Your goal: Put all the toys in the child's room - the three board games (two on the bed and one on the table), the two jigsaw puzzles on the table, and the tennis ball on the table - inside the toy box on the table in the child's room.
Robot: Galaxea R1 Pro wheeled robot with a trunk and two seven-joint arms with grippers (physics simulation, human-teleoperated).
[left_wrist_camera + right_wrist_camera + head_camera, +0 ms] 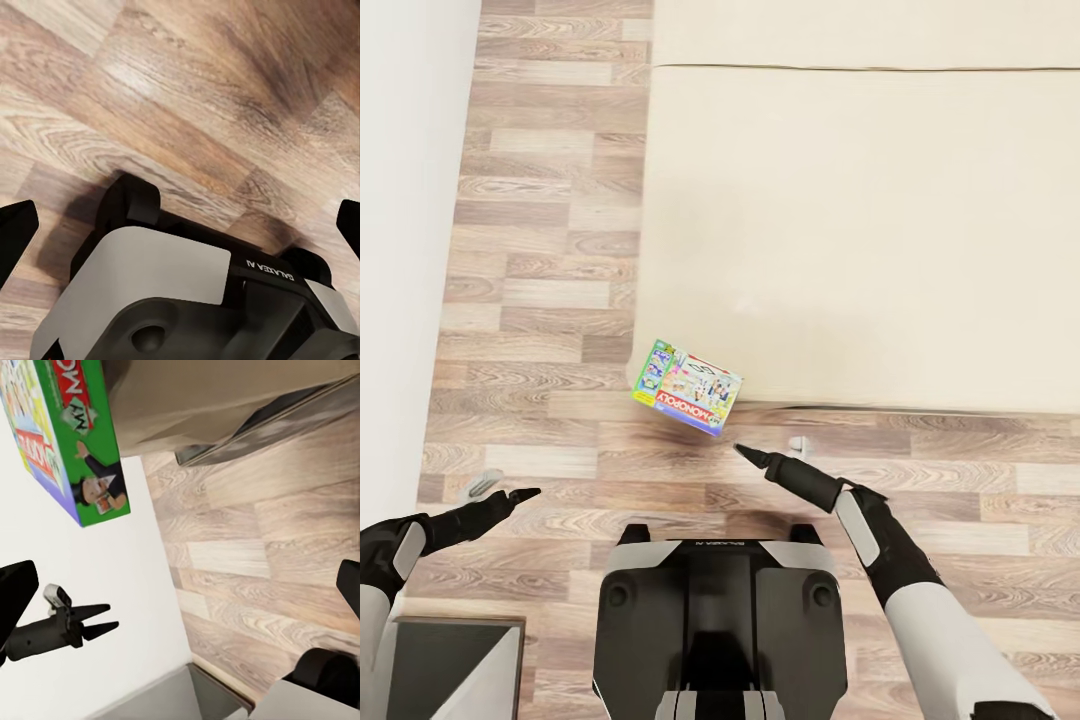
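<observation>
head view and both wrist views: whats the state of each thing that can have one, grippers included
Colourful flat Monopoly board game box: tilted at the bed's near corner, overhanging the floor, in no gripper.
Wide beige two-part mattress bed: bare on top apart from that box.
Left gripper: open, holding nothing, over the wood-plank floor.
Right gripper: open, holding nothing, pointing at the box, just short of it.

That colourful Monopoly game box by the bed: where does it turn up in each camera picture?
Head view: the colourful flat Monopoly box sits at the near corner of the beige bed, overhanging the wood-plank floor.
Left wrist view: not in it.
Right wrist view: upper left, green side facing.
Shared landmark: the wood-plank floor.
</observation>
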